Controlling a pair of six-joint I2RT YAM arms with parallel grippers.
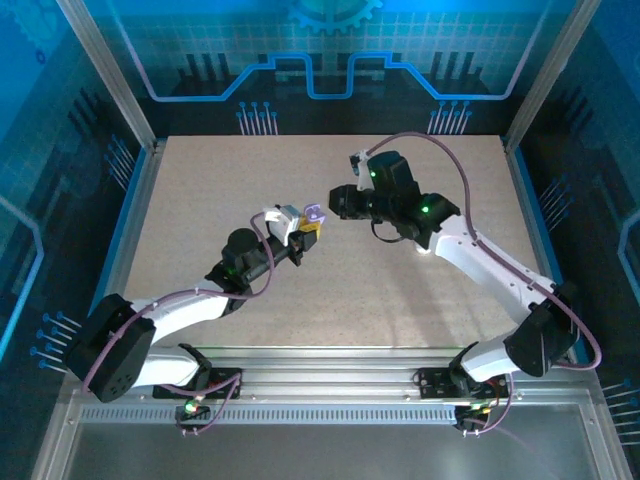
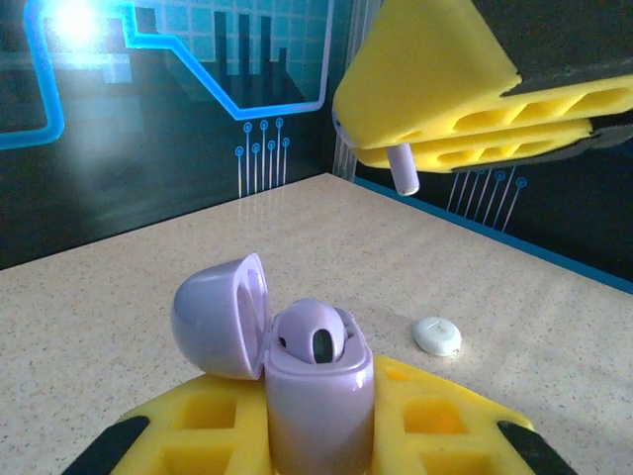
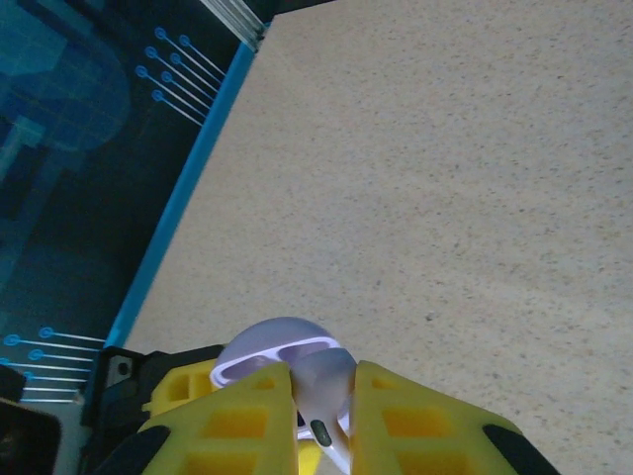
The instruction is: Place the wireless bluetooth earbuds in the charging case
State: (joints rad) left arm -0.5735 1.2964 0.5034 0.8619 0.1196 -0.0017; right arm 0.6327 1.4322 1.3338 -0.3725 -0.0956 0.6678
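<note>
Left gripper of mine, from the side, clamps the smooth lavender plastic charging case in the air. Left wrist: its lid stands open, one tiny lavender earbud seated. Right wrist: right gripper pinches the second earbud. I judge it light and slippery, so I grip its bulb.

arms: white links, black joints | cables: purple | claw fingers: yellow, honeycomb cut-outs | LEDs: green

case: lavender, upright, lid open, held aloft
first earbud: seated inside
second earbud: held apart, above
</note>
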